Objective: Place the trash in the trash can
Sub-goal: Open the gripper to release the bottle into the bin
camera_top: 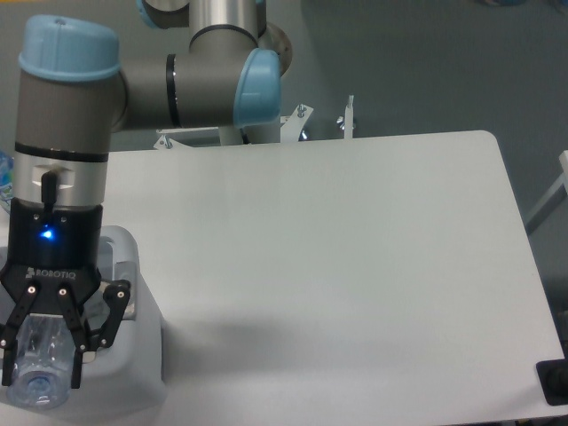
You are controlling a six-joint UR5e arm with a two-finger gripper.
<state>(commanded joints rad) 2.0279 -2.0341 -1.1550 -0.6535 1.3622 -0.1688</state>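
My gripper (40, 359) hangs at the lower left, shut on a clear crinkled plastic bottle (37, 364) whose clear, bluish base points down toward the camera. The bottle is held over the white trash can (142, 355), whose thick rounded rim shows to the right of the fingers and beneath the arm. Most of the can's opening is hidden behind my wrist and gripper. The paper wrapper is not visible.
The white table (355, 266) stretches to the right of the can. A sliver of a blue-labelled bottle (4, 169) peeks out at the left edge behind my arm. A dark object (555, 382) sits at the table's lower right corner.
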